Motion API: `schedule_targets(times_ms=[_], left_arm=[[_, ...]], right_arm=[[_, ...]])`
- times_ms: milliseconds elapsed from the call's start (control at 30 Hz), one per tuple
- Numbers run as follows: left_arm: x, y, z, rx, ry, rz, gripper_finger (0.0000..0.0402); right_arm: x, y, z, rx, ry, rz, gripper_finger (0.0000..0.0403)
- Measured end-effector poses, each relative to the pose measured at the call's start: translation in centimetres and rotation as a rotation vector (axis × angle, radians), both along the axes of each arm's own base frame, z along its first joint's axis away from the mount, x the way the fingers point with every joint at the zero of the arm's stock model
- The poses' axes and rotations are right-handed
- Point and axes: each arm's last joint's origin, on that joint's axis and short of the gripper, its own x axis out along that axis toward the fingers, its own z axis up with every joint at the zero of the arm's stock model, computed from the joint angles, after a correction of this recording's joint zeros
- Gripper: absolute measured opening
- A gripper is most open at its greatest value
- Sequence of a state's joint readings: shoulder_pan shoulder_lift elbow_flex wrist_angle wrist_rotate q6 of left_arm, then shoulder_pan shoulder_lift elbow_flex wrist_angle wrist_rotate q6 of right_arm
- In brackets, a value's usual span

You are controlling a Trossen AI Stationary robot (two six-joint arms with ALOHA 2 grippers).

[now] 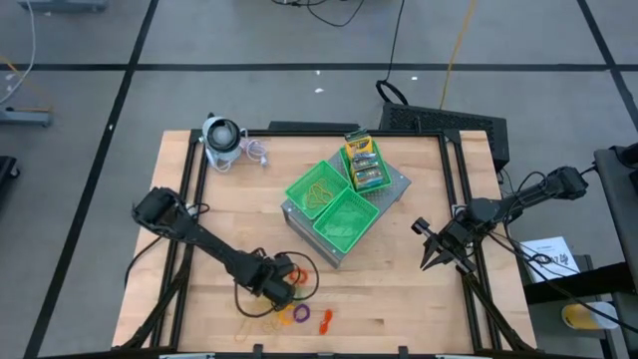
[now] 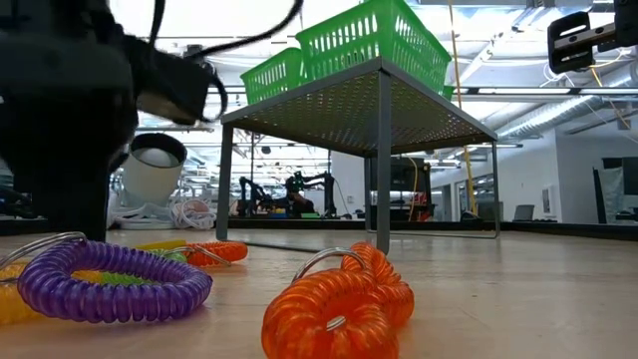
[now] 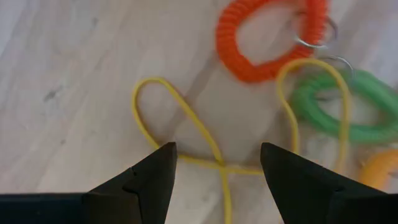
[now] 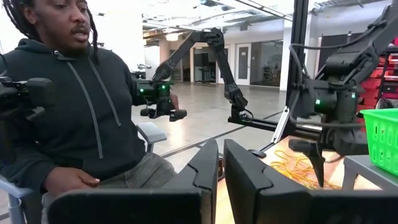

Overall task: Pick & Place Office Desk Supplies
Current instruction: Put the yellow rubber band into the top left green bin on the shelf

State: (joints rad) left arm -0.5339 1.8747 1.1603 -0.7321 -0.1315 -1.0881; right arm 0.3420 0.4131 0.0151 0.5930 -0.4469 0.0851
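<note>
My left gripper (image 3: 217, 177) points down, open, low over the table's near part (image 1: 282, 291). Its fingers stand on either side of the crossing of a thin yellow rubber band (image 3: 186, 127) that lies flat on the wood. Around it lie coiled rings: orange (image 3: 267, 43), green (image 3: 357, 115), purple (image 2: 110, 284) and another orange (image 2: 339, 304). Small card boxes (image 1: 364, 160) lie in the far green tray. My right gripper (image 1: 434, 254) waits shut at the table's right edge, holding nothing.
Three green trays (image 1: 346, 221) sit on a grey mesh stand (image 2: 379, 100) at the table's middle. A grey-white round gadget (image 1: 221, 140) stands at the far left corner. A person (image 4: 81, 106) sits at the table's near side.
</note>
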Motion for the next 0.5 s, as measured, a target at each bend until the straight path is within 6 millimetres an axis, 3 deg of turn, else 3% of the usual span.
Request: schedule_targets(times_ms=[267, 500], left_arm=[[0.8, 1.0, -0.5, -0.005, 0.005, 0.110, 0.0232], [0.9, 1.4, -0.6, -0.025, 0.021, 0.153, 0.0124]], right_arm=[[0.0, 0.0, 0.0, 0.000, -0.001, 0.000, 0.0020], [0.0, 0.0, 0.0, 0.000, 0.000, 0.000, 0.0020]])
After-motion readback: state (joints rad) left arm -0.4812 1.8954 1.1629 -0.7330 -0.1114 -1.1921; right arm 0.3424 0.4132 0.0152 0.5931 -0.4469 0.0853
